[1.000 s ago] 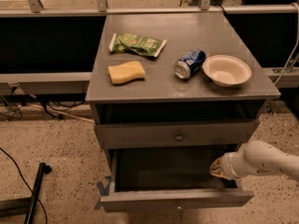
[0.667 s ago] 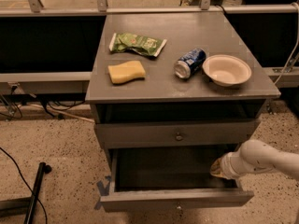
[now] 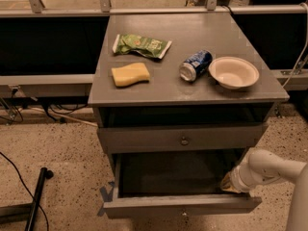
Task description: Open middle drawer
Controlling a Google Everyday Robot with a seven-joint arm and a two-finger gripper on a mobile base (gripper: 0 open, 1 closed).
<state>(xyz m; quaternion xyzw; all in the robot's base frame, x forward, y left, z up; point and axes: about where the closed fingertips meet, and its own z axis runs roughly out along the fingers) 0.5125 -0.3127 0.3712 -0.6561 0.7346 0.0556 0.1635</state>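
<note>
Camera view: hand (image 3: 229, 184), grip unclear, at right edge of open middle drawer (image 3: 178, 207); top drawer (image 3: 144, 139) shut.

Single high frontal view down onto cabinet (image 3: 192, 30), hand (image 3: 227, 184) lower right.

Matt grey metal cabinet top (image 3: 192, 32) and middle drawer (image 3: 178, 207). Glossy, crinkled green plastic chip bag (image 3: 142, 45), porous yellow sponge (image 3: 130, 74), shiny blue metal can (image 3: 196, 65), smooth matt white bowl (image 3: 234, 72). Smooth white plastic arm (image 3: 264, 167); its gripper (image 3: 229, 184) is at the drawer's right end.
</note>
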